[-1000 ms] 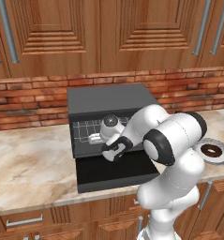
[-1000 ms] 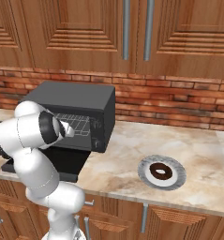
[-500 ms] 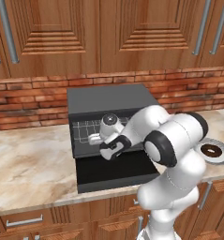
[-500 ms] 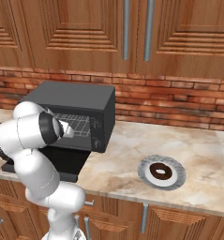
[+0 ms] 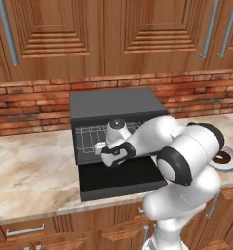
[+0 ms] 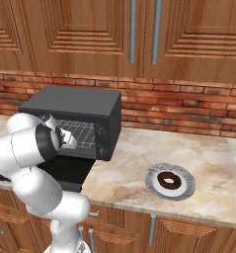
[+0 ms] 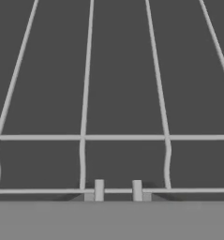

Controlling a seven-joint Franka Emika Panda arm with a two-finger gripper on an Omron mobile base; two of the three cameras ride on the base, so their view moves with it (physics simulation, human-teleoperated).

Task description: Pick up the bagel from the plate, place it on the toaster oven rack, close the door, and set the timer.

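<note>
End effector [image 5: 99, 148] pinching toaster oven rack [image 7: 123, 137] front; bagel [image 6: 169, 181] on plate [image 6: 151, 178]

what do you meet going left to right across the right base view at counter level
white robot arm → black box-shaped toaster oven with its silver wire rack → round white grey-rimmed plate carrying the dark brown ring-shaped bagel

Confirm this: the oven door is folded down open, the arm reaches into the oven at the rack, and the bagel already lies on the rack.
One thing is wrong: the bagel isn't on the toaster oven rack; it lies on the plate on the counter, as the right base view shows. The door is indeed folded down open, and the arm does reach in at the rack.
</note>
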